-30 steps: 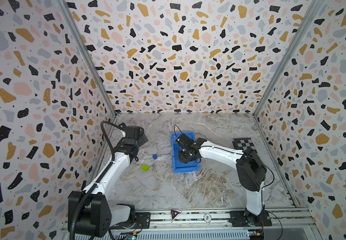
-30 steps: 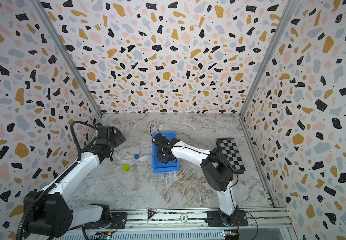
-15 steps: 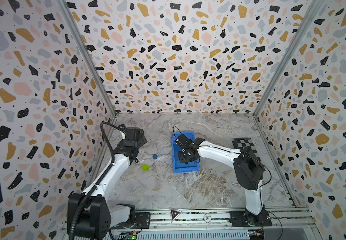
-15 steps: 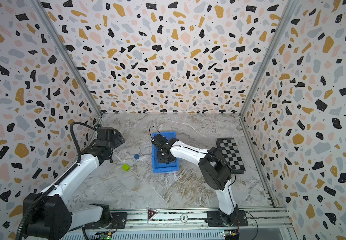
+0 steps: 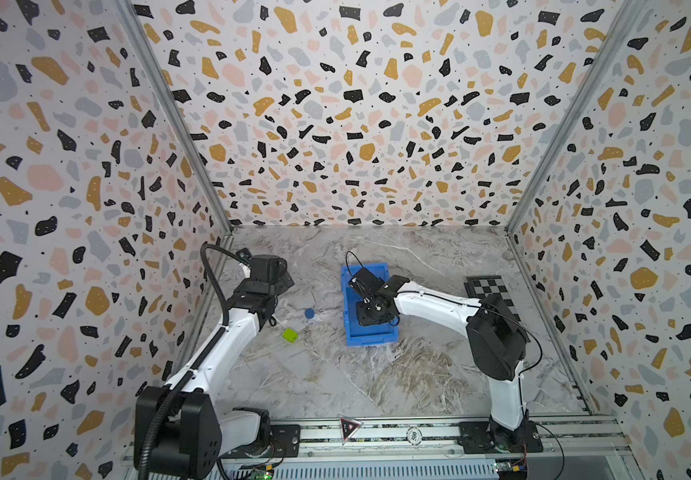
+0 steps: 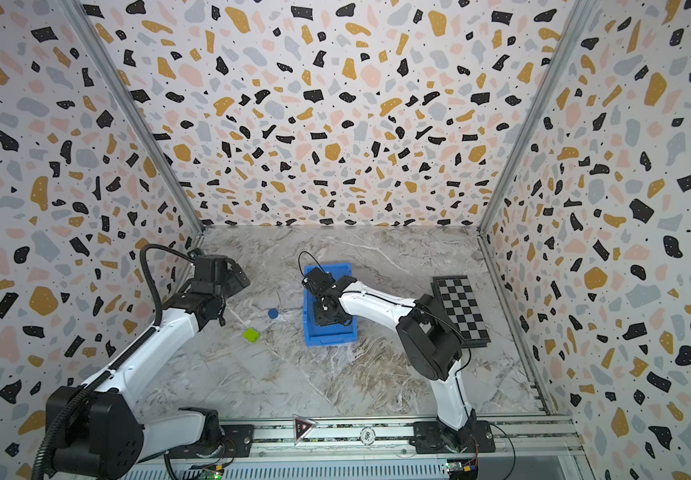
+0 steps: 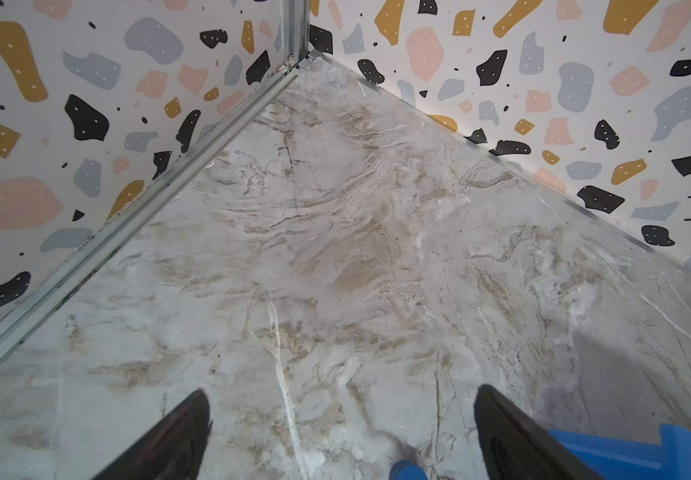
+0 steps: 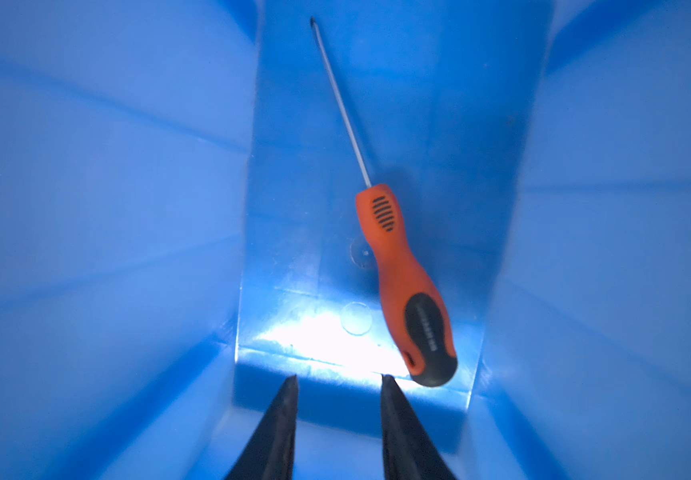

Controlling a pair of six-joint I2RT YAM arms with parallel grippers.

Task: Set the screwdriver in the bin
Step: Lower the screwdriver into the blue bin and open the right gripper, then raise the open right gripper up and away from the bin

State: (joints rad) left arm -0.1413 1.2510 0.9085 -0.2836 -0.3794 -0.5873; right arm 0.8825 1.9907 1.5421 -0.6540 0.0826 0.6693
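While screwdriver (image 8: 402, 286) lies loose on bin (image 8: 107, 208) floor, R gripper (image 8: 338, 378) sits near its butt, jaws slightly apart, empty.

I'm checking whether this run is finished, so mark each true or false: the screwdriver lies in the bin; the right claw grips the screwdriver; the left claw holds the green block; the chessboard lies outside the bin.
1. The screwdriver lies inside the bin: true.
2. The right claw grips the screwdriver: false. Its jaws stand apart and empty, and the screwdriver lies free beyond them.
3. The left claw holds the green block: false. It is open and empty, and the block lies on the table.
4. The chessboard lies outside the bin: true.
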